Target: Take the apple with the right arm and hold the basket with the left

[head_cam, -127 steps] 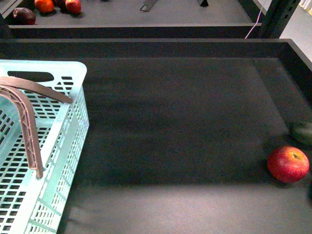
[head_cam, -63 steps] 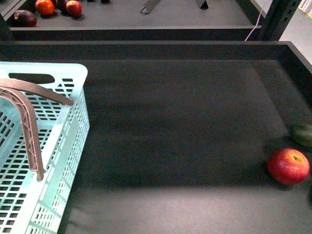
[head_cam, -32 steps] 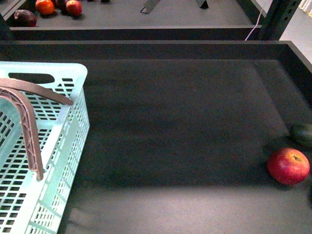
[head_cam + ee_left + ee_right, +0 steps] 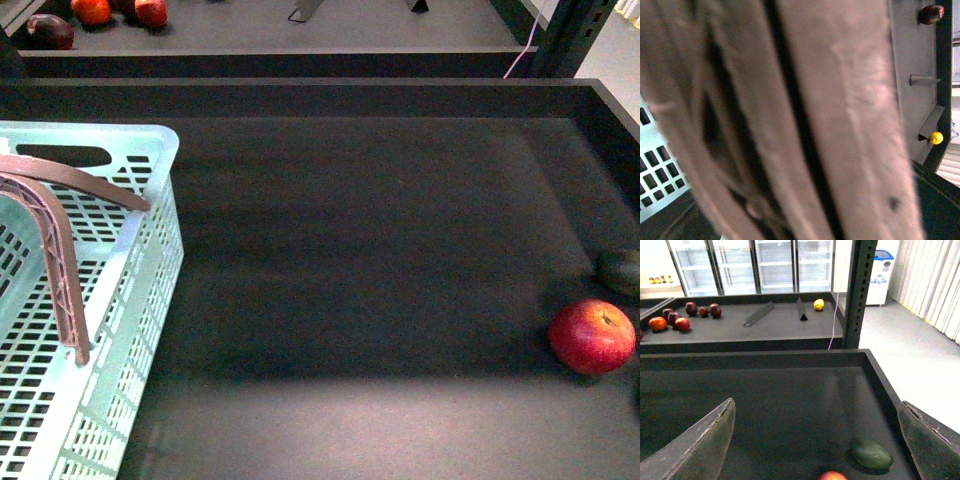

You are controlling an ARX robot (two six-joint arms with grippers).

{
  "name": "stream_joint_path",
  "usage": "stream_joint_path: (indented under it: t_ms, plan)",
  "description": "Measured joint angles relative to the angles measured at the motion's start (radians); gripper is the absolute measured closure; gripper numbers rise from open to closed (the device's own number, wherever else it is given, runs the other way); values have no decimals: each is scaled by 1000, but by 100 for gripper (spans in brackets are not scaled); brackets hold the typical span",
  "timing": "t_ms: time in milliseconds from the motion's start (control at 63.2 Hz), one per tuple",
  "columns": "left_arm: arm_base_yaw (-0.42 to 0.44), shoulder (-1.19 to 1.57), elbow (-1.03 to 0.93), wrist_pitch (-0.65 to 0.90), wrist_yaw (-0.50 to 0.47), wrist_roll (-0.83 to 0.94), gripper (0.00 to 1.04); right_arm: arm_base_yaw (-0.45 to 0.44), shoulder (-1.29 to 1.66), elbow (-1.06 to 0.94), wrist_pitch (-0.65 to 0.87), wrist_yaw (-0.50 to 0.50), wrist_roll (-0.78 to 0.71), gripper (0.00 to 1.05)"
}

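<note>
The red apple (image 4: 592, 336) lies on the dark tray floor at the front right; its top also peeks in at the edge of the right wrist view as the apple (image 4: 832, 475). My right gripper (image 4: 820, 440) is open, its two fingers spread wide with the apple between and beyond them, not touching. The pale mint basket (image 4: 120, 250) stands at the left with its brown handle (image 4: 60, 260) raised. In the left wrist view the brown handle (image 4: 815, 120) fills the picture, blurred and very close; the left gripper is open around it, its fingers spread apart.
A dull green fruit (image 4: 622, 271) lies just behind the apple by the tray's right wall (image 4: 610, 120); it shows as the green fruit (image 4: 870, 454) in the right wrist view. Red and orange fruits (image 4: 120, 10) sit on the farther shelf. A yellow fruit (image 4: 818, 304) lies there too.
The view has shaken slightly up and down over the earlier frames. The apple, green fruit and basket keep their places.
</note>
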Motion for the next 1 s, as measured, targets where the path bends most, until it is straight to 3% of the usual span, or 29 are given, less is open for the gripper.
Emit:
stream_joint_path:
  t_ms: [95, 412, 570, 998]
  plan:
    - [-7, 13, 16, 0, -4, 0, 10, 0, 0, 0, 0, 0, 0, 9]
    - [-25, 17, 28, -15, -2, -31, 66, 0, 0, 0, 0, 0, 0, 9]
    - [-31, -5, 29, -21, 22, -100, 89, 0, 0, 0, 0, 0, 0, 9]
    - [-134, -132, 23, -123, 55, -7, 90, 0, 0, 0, 0, 0, 0, 9]
